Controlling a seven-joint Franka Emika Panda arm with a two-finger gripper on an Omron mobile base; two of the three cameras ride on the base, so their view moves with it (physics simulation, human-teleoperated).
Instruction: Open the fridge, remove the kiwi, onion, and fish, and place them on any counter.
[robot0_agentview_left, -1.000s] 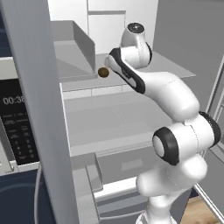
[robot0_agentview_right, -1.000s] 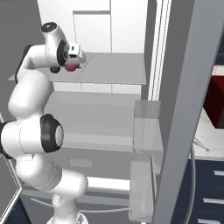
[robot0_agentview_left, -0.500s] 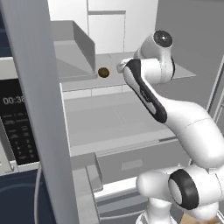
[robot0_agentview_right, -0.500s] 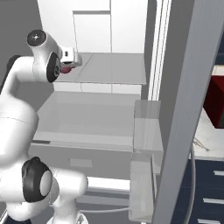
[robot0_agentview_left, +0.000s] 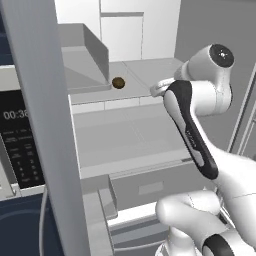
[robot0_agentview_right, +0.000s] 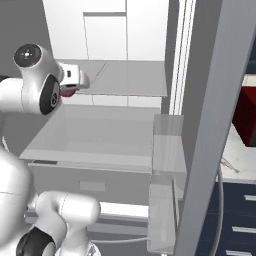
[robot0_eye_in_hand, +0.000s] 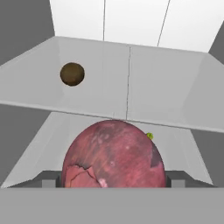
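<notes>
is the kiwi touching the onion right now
Apart. In the hand view the onion sits close in the gripper, while the kiwi rests farther back on the fridge shelf.

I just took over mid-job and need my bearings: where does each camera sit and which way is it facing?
Left base view: behind the arm's left, looking into the open fridge; the arm rises at right, kiwi on the upper shelf.
Right base view: behind the arm's right, same fridge interior; arm at left, onion at the pincer, counter at right.
Hand view: on the hand, looking along the pincer; onion fills the foreground.
Shared: the kiwi's shelf appears in left base and hand views.
</notes>
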